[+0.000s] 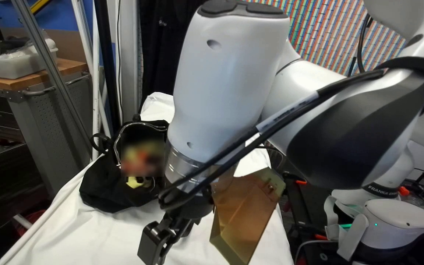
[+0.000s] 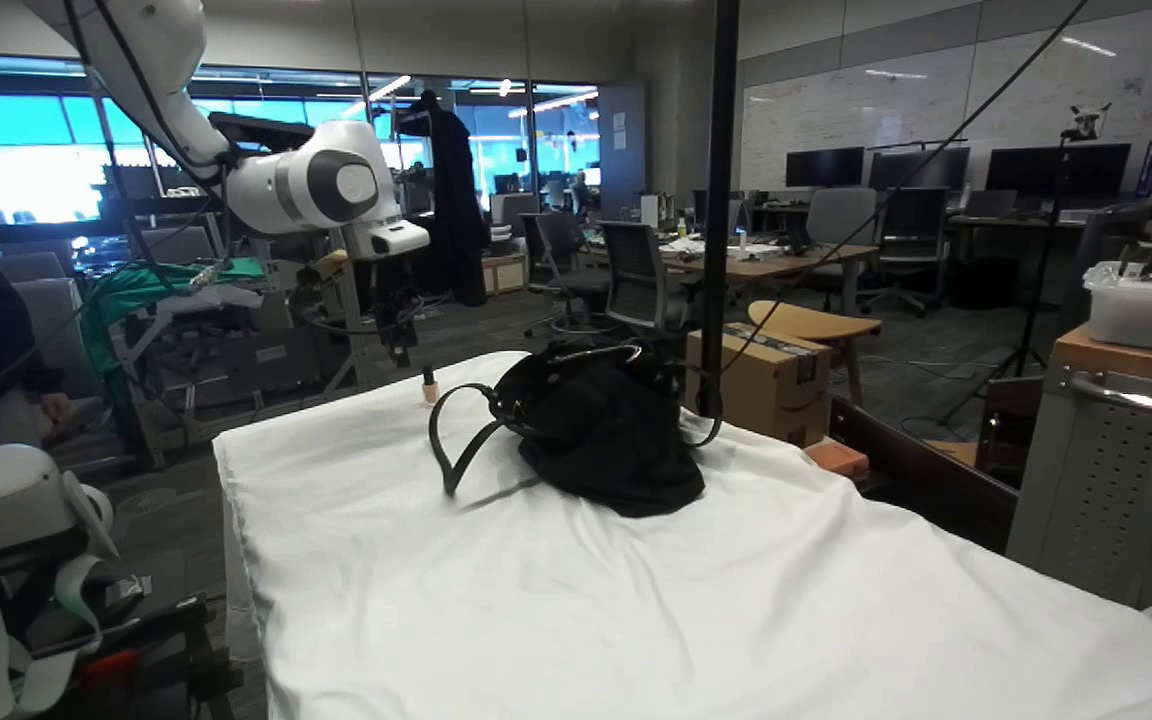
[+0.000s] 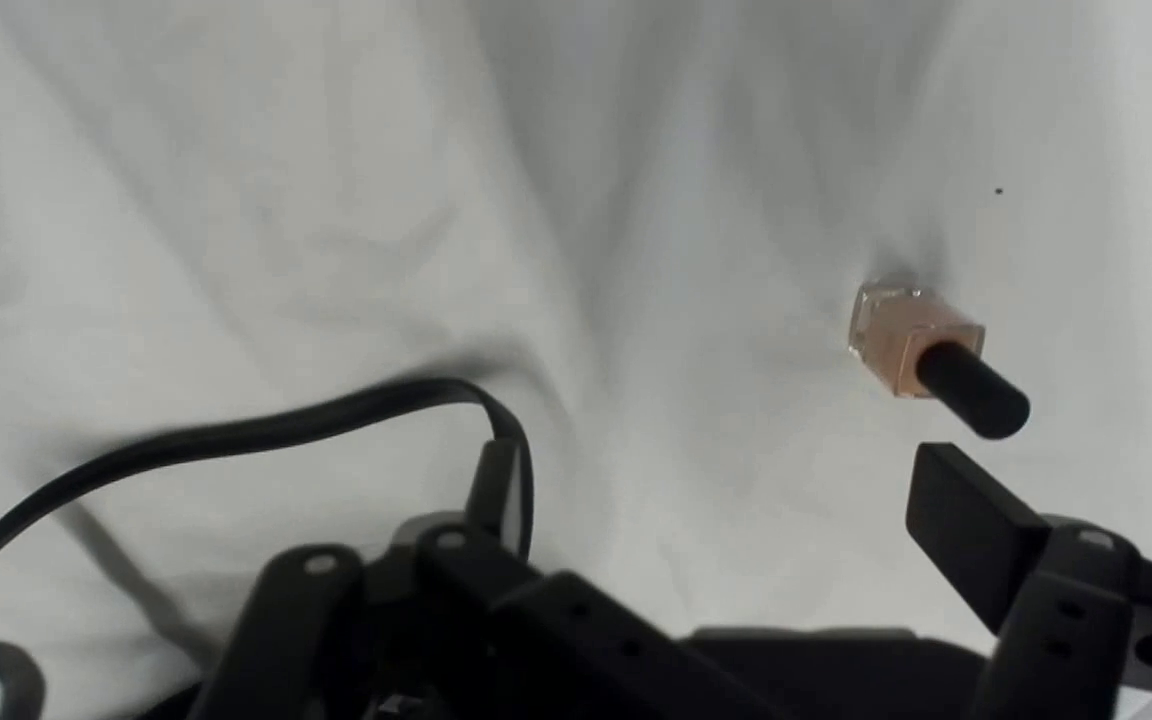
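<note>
Black two-fingered gripper (image 3: pixel 716 475) hangs above the draped white cloth (image 2: pixel 496 600) w/ its fingers (image 3: pixel 971 525) spread wide, nothing btwn them. Nearest thing: a small, square-sided, see-through bottle (image 3: pixel 911 340) w/ peach-coloured contents & a black cylindrical cap (image 3: pixel 976 392). It stands upright near the cloth's edge, per an exterior view. In wrist view it's outside the gap, just past the tip of the finger at right; no contact apparent. A thin black strap (image 3: pixel 266 430) runs behind the finger at left; can't tell if touching. It looks to belong to the slouchy black fabric bag (image 2: pixel 616 450), which sits on the cloth near the bottle. Step in hand, I'd judge: lining up w/ the bottle, pre-grasp. A grip on it would prob. call for a sideways shift to centre the cap btwn the fingers, then a straight drop, clear of the strap; narrow bottle could tip if nudged.
</note>
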Motion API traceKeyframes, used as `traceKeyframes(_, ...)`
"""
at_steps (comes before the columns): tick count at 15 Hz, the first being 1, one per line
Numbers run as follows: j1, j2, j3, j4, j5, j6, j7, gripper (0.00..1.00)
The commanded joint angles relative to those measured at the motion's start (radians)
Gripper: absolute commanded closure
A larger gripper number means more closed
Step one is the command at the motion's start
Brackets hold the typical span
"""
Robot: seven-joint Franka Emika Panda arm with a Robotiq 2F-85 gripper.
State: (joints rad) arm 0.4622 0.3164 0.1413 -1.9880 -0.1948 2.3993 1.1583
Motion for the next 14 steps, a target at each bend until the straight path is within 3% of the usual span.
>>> traceKeyframes(1, -0.001, 0.046, 0.031, 0.067, -0.005, -0.037, -0.029, 0.0)
traceKeyframes(14, 0.0, 0.268, 0.048, 0.415, 0.053, -0.165, -0.323, 0.0)
